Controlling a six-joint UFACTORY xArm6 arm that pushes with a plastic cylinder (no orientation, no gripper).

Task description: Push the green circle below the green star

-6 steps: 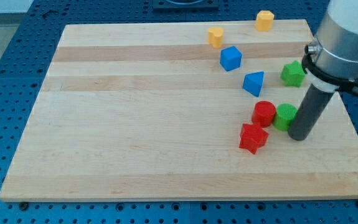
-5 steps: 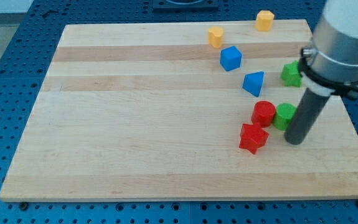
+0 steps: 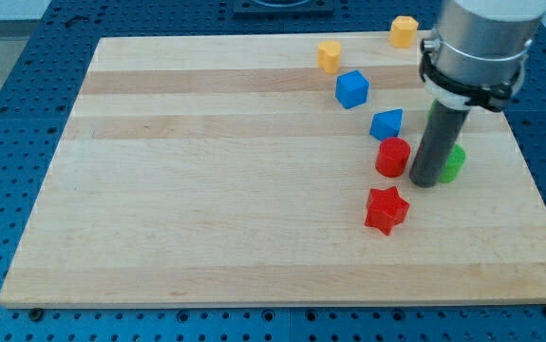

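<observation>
The green circle (image 3: 455, 163) lies at the board's right, mostly hidden behind my dark rod, with only its right part showing. My tip (image 3: 425, 181) rests on the board just left of the green circle, between it and the red circle (image 3: 393, 157). It is close to both. Only a sliver of the green star shows, at the rod's left edge; the rod and the arm's body cover most of the spot above the green circle where it lay.
A blue wedge block (image 3: 386, 123) sits just above the red circle. A red star (image 3: 386, 209) lies below my tip to the left. A blue cube (image 3: 352, 88) and two yellow blocks (image 3: 329, 55) (image 3: 404, 30) lie toward the top of the wooden board (image 3: 206, 190).
My tip has moved up and to the left. The red circle has slid up toward the blue wedge. The green circle, which was left of the rod, now shows on its right and higher up.
</observation>
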